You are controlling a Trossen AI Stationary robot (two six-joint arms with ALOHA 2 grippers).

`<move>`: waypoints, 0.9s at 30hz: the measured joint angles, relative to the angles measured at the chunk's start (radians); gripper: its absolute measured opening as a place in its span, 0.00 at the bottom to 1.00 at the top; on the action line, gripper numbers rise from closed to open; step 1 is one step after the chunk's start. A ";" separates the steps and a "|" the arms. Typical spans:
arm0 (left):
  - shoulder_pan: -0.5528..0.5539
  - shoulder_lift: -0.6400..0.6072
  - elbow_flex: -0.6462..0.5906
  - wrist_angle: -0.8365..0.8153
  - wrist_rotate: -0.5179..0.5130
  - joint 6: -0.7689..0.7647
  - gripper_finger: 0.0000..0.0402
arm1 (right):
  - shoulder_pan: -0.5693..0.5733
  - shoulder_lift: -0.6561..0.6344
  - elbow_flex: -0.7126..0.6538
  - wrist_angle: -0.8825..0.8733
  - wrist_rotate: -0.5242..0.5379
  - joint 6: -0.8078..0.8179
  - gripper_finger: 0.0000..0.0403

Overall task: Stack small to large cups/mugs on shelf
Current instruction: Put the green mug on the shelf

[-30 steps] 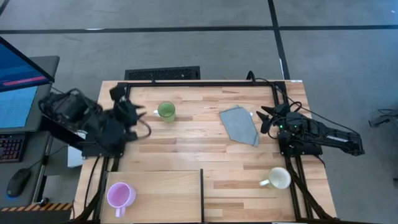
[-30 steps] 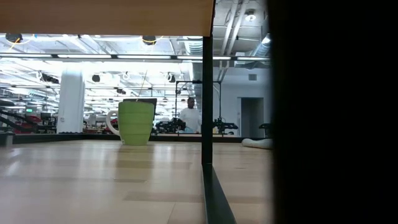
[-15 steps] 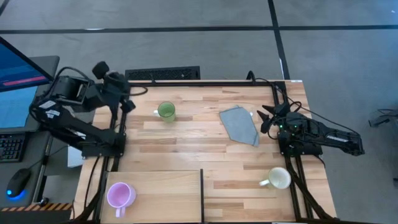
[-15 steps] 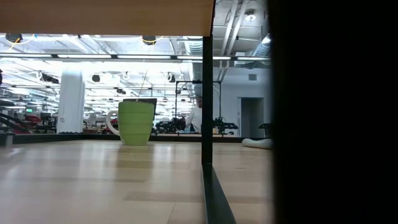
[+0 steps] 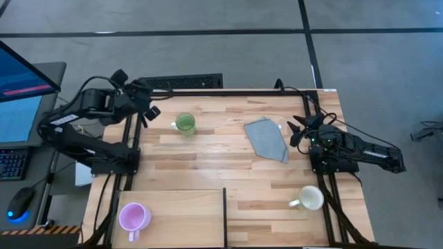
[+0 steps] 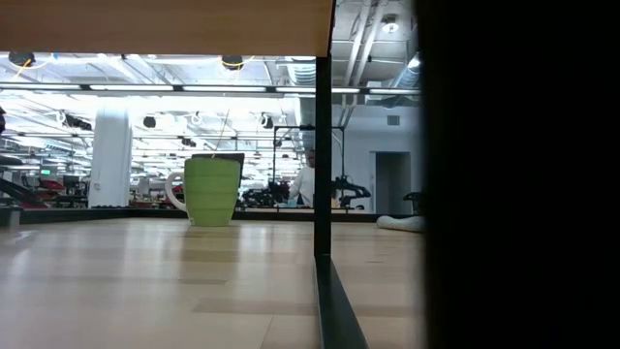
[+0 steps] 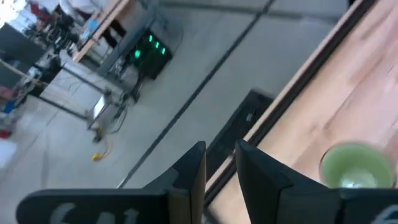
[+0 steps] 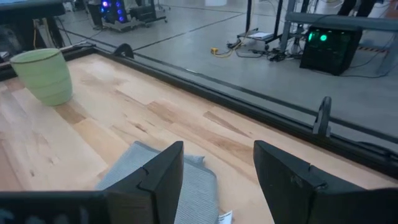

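Three mugs sit well apart from one another on our table. We see the green mug [image 5: 185, 123] upright on the striped plank tabletop [image 5: 208, 155] near the far edge, its handle toward the left gripper [image 5: 148, 111]. The light purple mug [image 5: 133, 217] stands on the shelf [image 5: 187, 214], the pale board at the near left corner. The cream-white mug [image 5: 310, 198] rests on the planks at the near right, off the shelf. A grey folded cloth [image 5: 266, 138] lies between the green mug and the right gripper [image 5: 293, 131]. A thin dark upright [image 5: 224, 214] marks the shelf's right end.

Our left gripper hangs near the table's far left corner, high above the table and well away from the green mug; its fingers [image 7: 193, 171] stand close together with only a narrow gap and clasp nothing. Our right gripper waits at the right edge, just beside the cloth, fingers [image 8: 163, 171] half open and empty.

From table height, the green mug shows clearly, while a dark mass blocks the whole right side. A person [image 6: 306, 180] stands far off in the room behind.
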 joint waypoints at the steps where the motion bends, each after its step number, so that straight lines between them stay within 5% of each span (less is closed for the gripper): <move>1: 0.000 -0.022 -0.032 0.061 0.002 0.028 0.20 | 0.000 0.000 0.000 0.000 0.001 0.000 0.54; 15: 0.034 -0.291 -0.572 0.703 0.076 0.291 0.20 | 0.000 0.000 0.000 0.008 0.001 -0.026 0.54; 27: 0.281 -0.328 -0.772 0.941 0.369 0.351 0.20 | 0.000 0.000 0.000 0.014 0.001 -0.026 0.54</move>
